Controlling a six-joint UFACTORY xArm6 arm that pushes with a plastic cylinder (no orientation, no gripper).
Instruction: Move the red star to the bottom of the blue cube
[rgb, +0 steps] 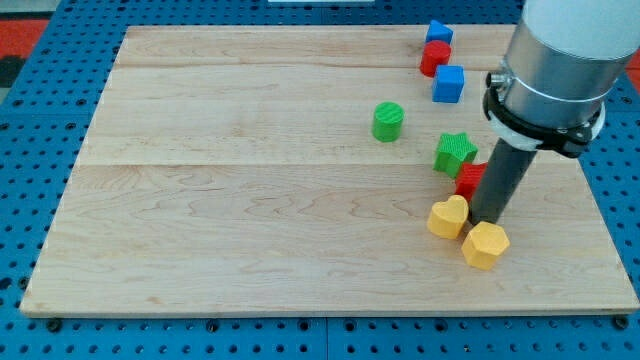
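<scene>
Camera view
Tabletop (250, 200): pale wooden board filling most of the frame, lying on a blue pegboard.
Arm: grey cylinder entering at the upper right, with a dark rod reaching down to the right-centre of the board.
Hand: there is none on this arm, only the rod, so open or closed cannot be told.
My tip (489, 221): at the rod's lower end, right of centre, between the yellow heart on its left and the yellow hexagon just below it; the red star sits just above and left of it, against the rod.
Red star (468, 180): right of centre, partly hidden behind the rod, so its shape is only partly seen; it touches or nearly touches the green star above it, and lies well below the blue cube.
Blue cube (449, 84): upper right, standing apart from the rod, just below the red cylinder.
Red cylinder (435, 58): upper right, between the blue cube and the blue block at the top.
Blue block (438, 33): near the board's top edge, touching the red cylinder; shape unclear.
Green cylinder (388, 121): above centre, alone, left of the green star.
Green star (455, 152): right of centre, just above the red star.
Yellow heart (448, 216): lower right, just left of the rod.
Yellow hexagon (485, 245): lower right, lowest block, close to the heart.
</scene>
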